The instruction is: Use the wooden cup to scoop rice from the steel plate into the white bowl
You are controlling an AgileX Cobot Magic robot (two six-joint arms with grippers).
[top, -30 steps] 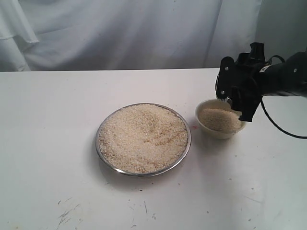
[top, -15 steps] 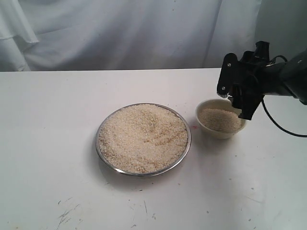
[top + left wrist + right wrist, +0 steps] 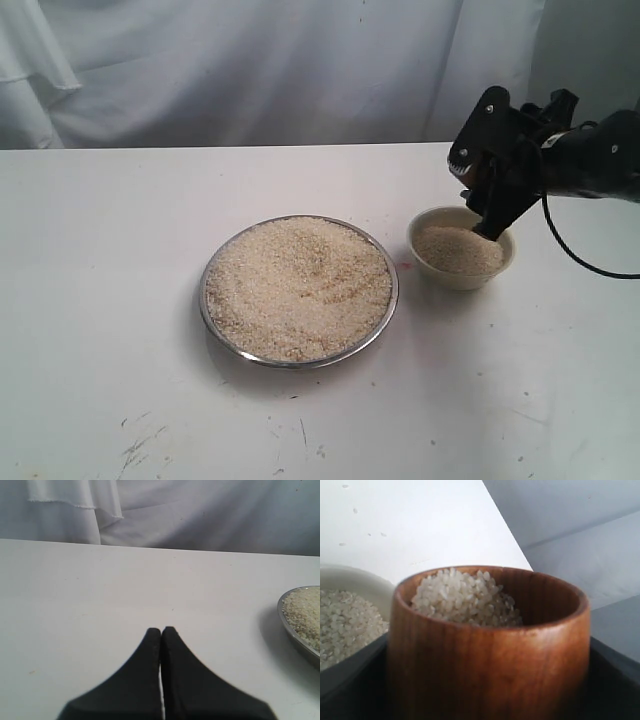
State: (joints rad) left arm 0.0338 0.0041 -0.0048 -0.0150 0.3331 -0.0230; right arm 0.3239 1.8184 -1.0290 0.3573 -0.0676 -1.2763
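My right gripper hangs over the far right rim of the white bowl, shut on the wooden cup. The reddish-brown cup fills the right wrist view and holds a small heap of rice on one side of its inside. In the exterior view the cup is mostly hidden behind the gripper. The bowl holds a mound of rice. The steel plate lies left of the bowl, covered with rice. My left gripper is shut and empty, high over bare table, left of the plate's rim.
The white table carries scuff marks and a few stray grains near its front edge. A white cloth backdrop hangs behind. A black cable loops down from the right arm beside the bowl.
The right gripper has turned over the bowl's rim, and has hardly moved from its place. The bowl, the plate and the left arm have not moved.
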